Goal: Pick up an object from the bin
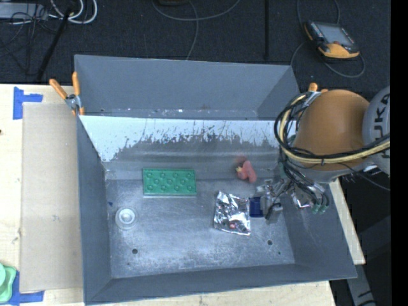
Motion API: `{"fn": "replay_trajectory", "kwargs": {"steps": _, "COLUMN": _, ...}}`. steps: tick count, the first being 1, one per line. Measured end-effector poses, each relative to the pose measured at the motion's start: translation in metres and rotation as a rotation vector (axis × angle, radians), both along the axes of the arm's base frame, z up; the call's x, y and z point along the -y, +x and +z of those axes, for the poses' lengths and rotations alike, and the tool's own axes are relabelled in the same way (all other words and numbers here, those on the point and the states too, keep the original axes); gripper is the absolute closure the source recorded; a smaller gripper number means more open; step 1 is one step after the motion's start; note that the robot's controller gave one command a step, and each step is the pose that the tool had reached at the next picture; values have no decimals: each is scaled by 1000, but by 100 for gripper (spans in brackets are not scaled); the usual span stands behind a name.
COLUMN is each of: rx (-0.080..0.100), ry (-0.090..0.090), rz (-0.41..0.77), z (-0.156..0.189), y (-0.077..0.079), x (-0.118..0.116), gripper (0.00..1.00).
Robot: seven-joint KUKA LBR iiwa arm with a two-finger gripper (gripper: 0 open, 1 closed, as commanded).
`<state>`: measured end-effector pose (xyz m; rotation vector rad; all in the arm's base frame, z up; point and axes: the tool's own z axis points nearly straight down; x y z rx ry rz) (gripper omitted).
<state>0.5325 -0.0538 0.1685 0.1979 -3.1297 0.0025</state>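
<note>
At the right end of the bin (185, 88) floor: gripper (269, 204) down low, just beside a small blue object (256, 207) that sits against the right edge of a crumpled silver foil wrapper (232, 213). Cannot tell if the tool is open or closed, nor if it touches the blue piece. Small pink lump (245, 169) close behind, towards the back wall; green studded plate (169, 182) mid-floor and clear round cap (125, 217) at left, both well apart.
</note>
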Motion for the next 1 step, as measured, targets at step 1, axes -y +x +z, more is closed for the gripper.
{"fn": "replay_trajectory", "kwargs": {"steps": 1, "rx": 12, "ry": 1, "rz": 7, "z": 61, "y": 8, "x": -4, "gripper": 100}}
